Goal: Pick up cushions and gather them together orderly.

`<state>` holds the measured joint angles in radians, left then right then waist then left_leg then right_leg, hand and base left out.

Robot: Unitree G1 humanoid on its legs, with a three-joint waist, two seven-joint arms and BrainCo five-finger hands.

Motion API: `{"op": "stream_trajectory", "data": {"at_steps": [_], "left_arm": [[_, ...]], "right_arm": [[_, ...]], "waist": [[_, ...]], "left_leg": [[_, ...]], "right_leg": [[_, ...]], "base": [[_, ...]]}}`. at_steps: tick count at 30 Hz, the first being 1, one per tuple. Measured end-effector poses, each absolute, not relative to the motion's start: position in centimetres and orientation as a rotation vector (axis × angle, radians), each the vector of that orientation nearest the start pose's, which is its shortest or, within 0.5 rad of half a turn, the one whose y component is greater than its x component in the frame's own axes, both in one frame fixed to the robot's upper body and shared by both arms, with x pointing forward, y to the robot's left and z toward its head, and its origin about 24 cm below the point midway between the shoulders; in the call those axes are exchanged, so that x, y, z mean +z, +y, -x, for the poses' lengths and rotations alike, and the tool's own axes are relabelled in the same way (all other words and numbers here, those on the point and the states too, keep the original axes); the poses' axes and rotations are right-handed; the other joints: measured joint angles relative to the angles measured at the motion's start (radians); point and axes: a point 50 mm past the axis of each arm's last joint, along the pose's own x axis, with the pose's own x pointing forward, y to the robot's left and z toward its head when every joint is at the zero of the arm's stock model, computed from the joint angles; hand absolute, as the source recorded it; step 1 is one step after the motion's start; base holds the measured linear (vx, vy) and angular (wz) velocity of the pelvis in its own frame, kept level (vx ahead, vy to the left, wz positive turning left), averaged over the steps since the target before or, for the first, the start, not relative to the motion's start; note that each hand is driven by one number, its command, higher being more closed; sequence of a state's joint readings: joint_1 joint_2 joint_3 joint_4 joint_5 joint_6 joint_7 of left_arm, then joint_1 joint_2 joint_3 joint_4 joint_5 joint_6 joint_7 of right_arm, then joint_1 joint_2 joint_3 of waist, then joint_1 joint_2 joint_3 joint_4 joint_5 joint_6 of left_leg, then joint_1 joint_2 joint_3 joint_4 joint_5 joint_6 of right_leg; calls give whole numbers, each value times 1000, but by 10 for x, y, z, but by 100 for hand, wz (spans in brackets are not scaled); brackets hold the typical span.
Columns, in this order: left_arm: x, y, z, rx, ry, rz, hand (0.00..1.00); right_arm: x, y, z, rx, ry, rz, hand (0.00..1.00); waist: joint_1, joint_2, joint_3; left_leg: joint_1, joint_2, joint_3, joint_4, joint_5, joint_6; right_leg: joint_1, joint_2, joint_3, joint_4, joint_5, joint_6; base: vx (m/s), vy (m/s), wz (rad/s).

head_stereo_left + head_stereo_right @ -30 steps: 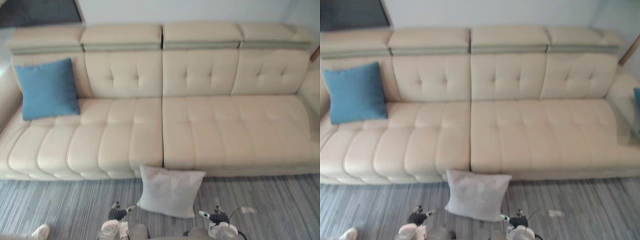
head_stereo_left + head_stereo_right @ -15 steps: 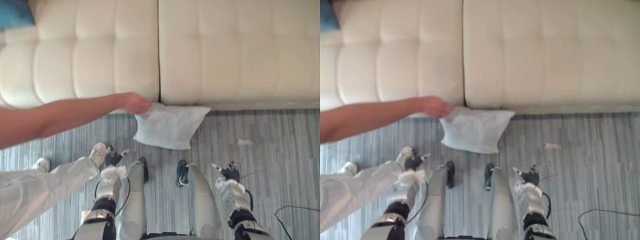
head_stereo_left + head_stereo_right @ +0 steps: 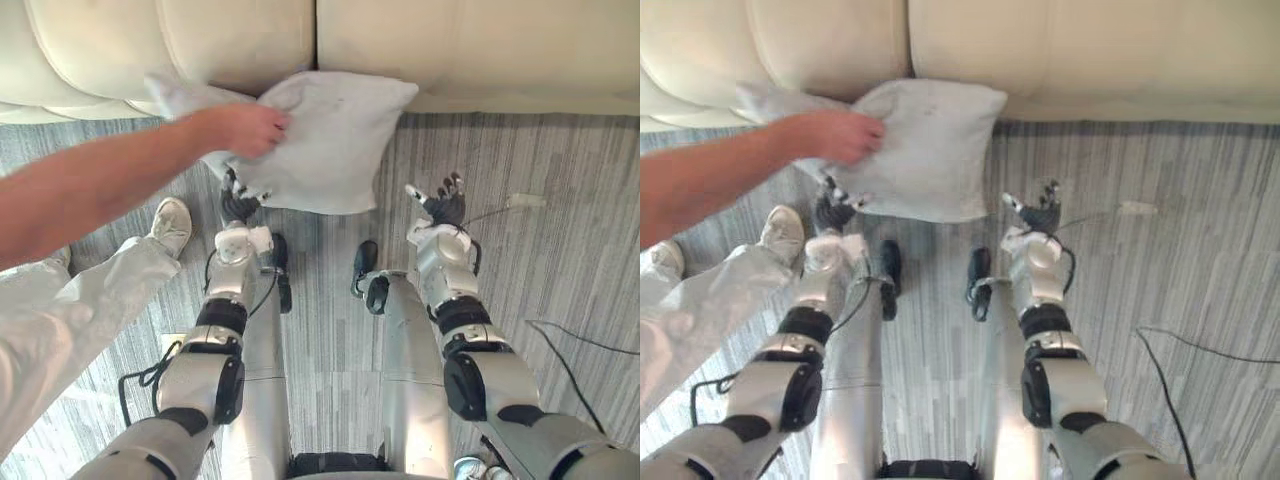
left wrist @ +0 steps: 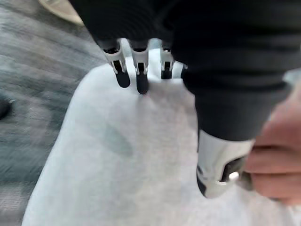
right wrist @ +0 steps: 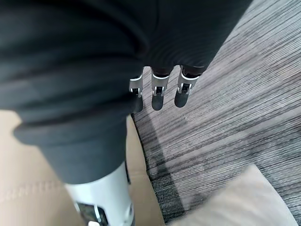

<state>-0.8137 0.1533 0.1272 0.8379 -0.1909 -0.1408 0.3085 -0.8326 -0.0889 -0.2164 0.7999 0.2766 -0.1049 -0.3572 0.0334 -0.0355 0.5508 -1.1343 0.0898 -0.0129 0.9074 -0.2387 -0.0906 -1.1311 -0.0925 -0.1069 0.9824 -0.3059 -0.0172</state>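
A pale grey cushion (image 3: 335, 135) lies on the striped floor against the front of the cream sofa (image 3: 240, 40). A person's hand (image 3: 248, 128) grips its left side and holds that side up. My left hand (image 3: 238, 205) is open just below the cushion's lower left edge; in the left wrist view its fingers (image 4: 139, 77) reach over the cushion (image 4: 117, 155), with the person's hand (image 4: 275, 162) beside my thumb. My right hand (image 3: 440, 205) is open over bare floor, a little right of the cushion, its fingers (image 5: 161, 94) straight and holding nothing.
The person's bare forearm (image 3: 90, 190) crosses in from the left, with a light trouser leg (image 3: 60, 320) and a white shoe (image 3: 172, 225) on the floor beside my left arm. A small white scrap (image 3: 525, 200) lies on the floor to the right.
The camera has tilted further down. The person has pulled the cushion's left side out to the left along the sofa front. Both my hands have come forward, the left one reaching the cushion's edge.
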Motion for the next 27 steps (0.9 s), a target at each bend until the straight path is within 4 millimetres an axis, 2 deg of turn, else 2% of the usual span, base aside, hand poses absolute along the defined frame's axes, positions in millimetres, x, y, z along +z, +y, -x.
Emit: {"op": "stream_trajectory", "data": {"at_steps": [6, 9, 11, 14, 15, 16, 18, 20, 21, 22, 23, 24, 27], "left_arm": [[107, 177, -384, 323, -61, 79, 0], [100, 162, -382, 260, -46, 32, 0], [91, 148, -379, 215, -25, 31, 0], [80, 141, -372, 194, -9, 44, 0], [73, 143, -368, 195, 8, 46, 0], [70, 143, -366, 198, 15, 43, 0], [56, 144, -359, 202, 55, 42, 0], [34, 147, -346, 213, 119, 43, 0], [15, 148, -333, 216, 176, 48, 0], [12, 148, -332, 217, 183, 49, 0], [0, 150, -322, 223, 221, 48, 0], [-15, 149, -311, 215, 268, 57, 0], [-44, 151, -283, 219, 369, 62, 0]], "right_arm": [[118, -162, -388, -355, -54, -270, 0], [104, -158, -383, -341, -18, -244, 0], [87, -159, -376, -342, 19, -220, 0], [68, -165, -366, -360, 61, -210, 0], [54, -169, -358, -371, 95, -205, 0], [50, -170, -356, -374, 105, -203, 0], [32, -174, -345, -390, 154, -196, 0], [11, -178, -330, -397, 212, -186, 0], [-3, -181, -317, -401, 245, -184, 0], [-4, -182, -315, -401, 245, -185, 0], [-11, -183, -307, -401, 259, -176, 0], [-22, -185, -295, -401, 290, -160, 0], [-50, -186, -266, -403, 388, -149, 0]], "waist": [[2, 0, 0], [3, 0, 0], [0, -1, -1], [-2, -3, -4], [-2, -3, -5], [-2, -3, -5], [0, -3, -5], [1, -3, -6], [3, -3, -8], [3, -3, -9], [5, -3, -21], [6, -3, -60], [14, -5, -123]], "left_leg": [[7, -6, -12, -20, 22, -4], [65, -5, -13, -48, 31, -5], [146, -1, -3, -102, 42, 2], [226, 2, 10, -156, 52, 10], [268, 2, 21, -187, 62, 4], [280, 2, 23, -194, 63, 5], [338, 0, 28, -228, 68, 5], [423, -7, 31, -271, 78, 4], [497, -11, 32, -311, 82, 2], [504, -11, 32, -315, 83, 2], [544, -12, 32, -338, 86, 2], [566, -13, 32, -361, 89, 1], [663, -14, 33, -424, 102, -3]], "right_leg": [[12, -1, -14, -12, 7, -11], [72, -3, -19, -42, 17, -18], [148, -2, -18, -93, 35, -19], [221, -1, -15, -146, 46, -11], [258, 0, -12, -170, 56, -19], [268, -1, -12, -175, 58, -20], [322, -1, -11, -201, 60, -20], [402, -2, -12, -236, 60, -20], [474, -2, -14, -265, 60, -20], [481, -2, -14, -269, 60, -20], [520, -2, -17, -289, 60, -20], [541, -1, -21, -308, 60, -20], [631, 0, -25, -357, 61, -19]], "base": [[-35, -9, 8], [-40, 10, 1], [-24, 19, -8], [-8, 2, -11], [15, -5, -4], [32, -14, 0], [47, -14, 1], [73, -12, 3], [81, -12, 4], [96, -16, 5], [82, -14, 4], [92, -16, 4], [126, -25, 4]]}}
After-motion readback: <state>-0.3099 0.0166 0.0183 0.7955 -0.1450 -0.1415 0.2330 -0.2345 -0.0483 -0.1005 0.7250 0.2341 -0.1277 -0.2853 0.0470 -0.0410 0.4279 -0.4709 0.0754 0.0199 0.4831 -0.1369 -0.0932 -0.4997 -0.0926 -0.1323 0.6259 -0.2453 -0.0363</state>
